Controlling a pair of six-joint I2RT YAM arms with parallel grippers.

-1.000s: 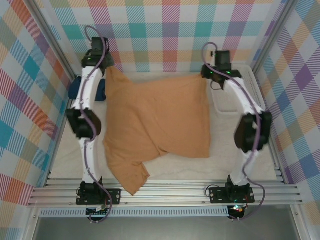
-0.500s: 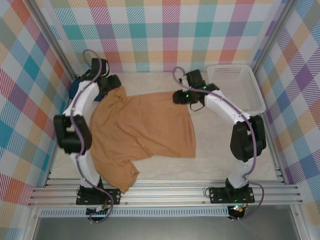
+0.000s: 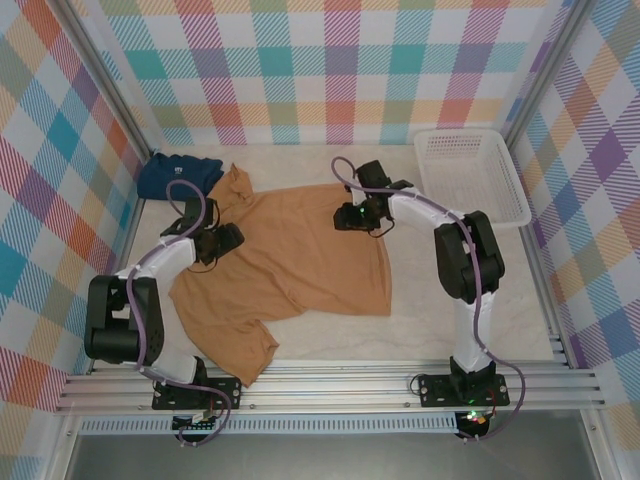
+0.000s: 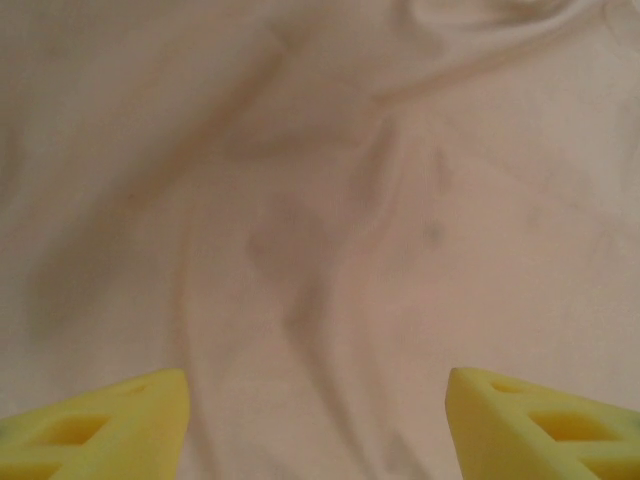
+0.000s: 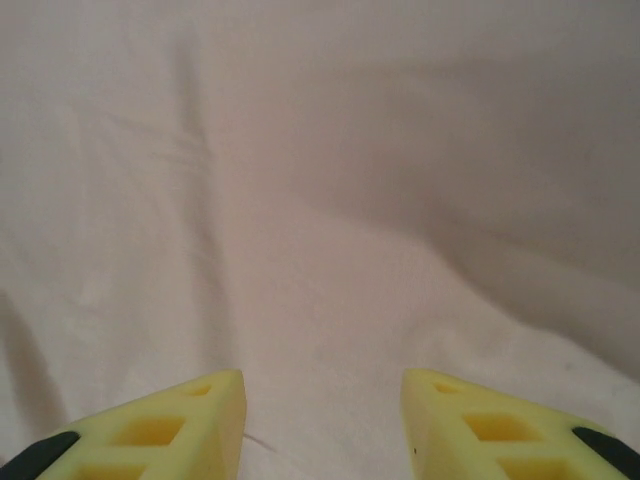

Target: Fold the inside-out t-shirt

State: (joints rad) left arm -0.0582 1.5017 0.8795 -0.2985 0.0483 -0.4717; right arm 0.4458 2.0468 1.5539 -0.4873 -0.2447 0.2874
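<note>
The tan inside-out t-shirt (image 3: 300, 255) lies spread on the table, collar at the far left and one sleeve hanging toward the near edge. My left gripper (image 3: 236, 239) rests low over the shirt's left shoulder area, open. In the left wrist view its yellow fingertips (image 4: 140, 410) stand wide apart over wrinkled fabric (image 4: 330, 200), and the left gripper (image 4: 318, 395) holds nothing. My right gripper (image 3: 340, 216) hovers over the shirt's far edge, also open. The right wrist view has the right gripper (image 5: 322, 390) above smooth cloth (image 5: 330, 200), nothing pinched between its pads.
A folded navy-blue shirt (image 3: 178, 174) sits at the far left corner. A white plastic basket (image 3: 470, 178) stands at the far right. Bare table shows to the right of the shirt and along the near rail (image 3: 330, 380).
The shirt, held up by its far edge a second ago, now lies on the table. Both grippers have opened, let go and come down toward the near side.
</note>
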